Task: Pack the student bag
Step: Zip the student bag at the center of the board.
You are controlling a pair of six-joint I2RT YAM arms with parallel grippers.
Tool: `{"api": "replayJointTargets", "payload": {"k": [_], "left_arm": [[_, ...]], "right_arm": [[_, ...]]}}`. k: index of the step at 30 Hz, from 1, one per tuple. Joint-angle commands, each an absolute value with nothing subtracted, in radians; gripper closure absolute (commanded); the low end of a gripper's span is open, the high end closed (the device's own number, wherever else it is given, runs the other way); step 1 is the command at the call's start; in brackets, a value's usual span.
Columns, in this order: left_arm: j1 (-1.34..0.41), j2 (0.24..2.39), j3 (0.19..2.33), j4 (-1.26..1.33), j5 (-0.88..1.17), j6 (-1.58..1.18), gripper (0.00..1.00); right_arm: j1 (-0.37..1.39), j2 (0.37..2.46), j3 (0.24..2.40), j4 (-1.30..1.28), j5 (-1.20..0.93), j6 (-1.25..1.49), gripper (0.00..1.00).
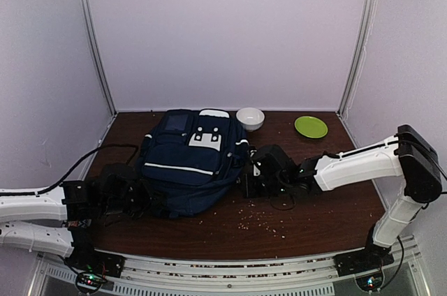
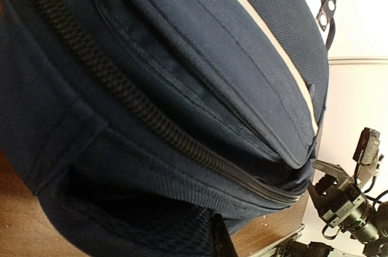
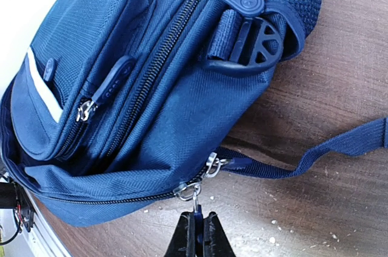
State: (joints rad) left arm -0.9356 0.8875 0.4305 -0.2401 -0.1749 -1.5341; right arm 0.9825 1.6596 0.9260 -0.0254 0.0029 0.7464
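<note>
Near edge, left of the student bag (image 1: 185, 163): left arm (image 1: 35, 205) lies low, left jaws nearly closed, tight against the bag's left side. Can't tell if they pinch fabric or strap. Right of the bag: right arm (image 1: 356, 163) reaches in, right jaws clamped shut on a zip pull (image 3: 190, 192) at the bag's bottom seam, loose strap (image 3: 339, 146) just beside. Bag lies flat, front up, mid worktop (image 1: 314, 219), crumbs (image 1: 262, 220) in front of it. Just right of the bag's far right corner: white bowl (image 1: 250, 118). Farther right of the bag: green plate (image 1: 311, 126).
</note>
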Motion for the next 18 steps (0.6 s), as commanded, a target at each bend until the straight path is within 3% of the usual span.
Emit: {"api": "replayJointTargets", "payload": {"k": [1,3,10,18], "left_arm": [[-0.894,0.947,0.449,-0.328,-0.294,-1.458,1.00],[-0.894,0.991,0.473,-0.313,-0.283,-1.431,1.00],[-0.894,1.062,0.521,-0.257,-0.277,-1.390,1.00],[-0.894,1.227,0.587,-0.046,-0.231,-1.234,1.00]], "right_arm": [[0.893,1.614,0.855,-0.054,0.185,0.777,1.00],[0.895,1.565,0.835,-0.034,0.158,0.756,0.93],[0.897,1.350,0.805,-0.108,0.104,0.724,0.52],[0.897,1.096,0.600,0.026,0.222,0.705,0.43]]}}
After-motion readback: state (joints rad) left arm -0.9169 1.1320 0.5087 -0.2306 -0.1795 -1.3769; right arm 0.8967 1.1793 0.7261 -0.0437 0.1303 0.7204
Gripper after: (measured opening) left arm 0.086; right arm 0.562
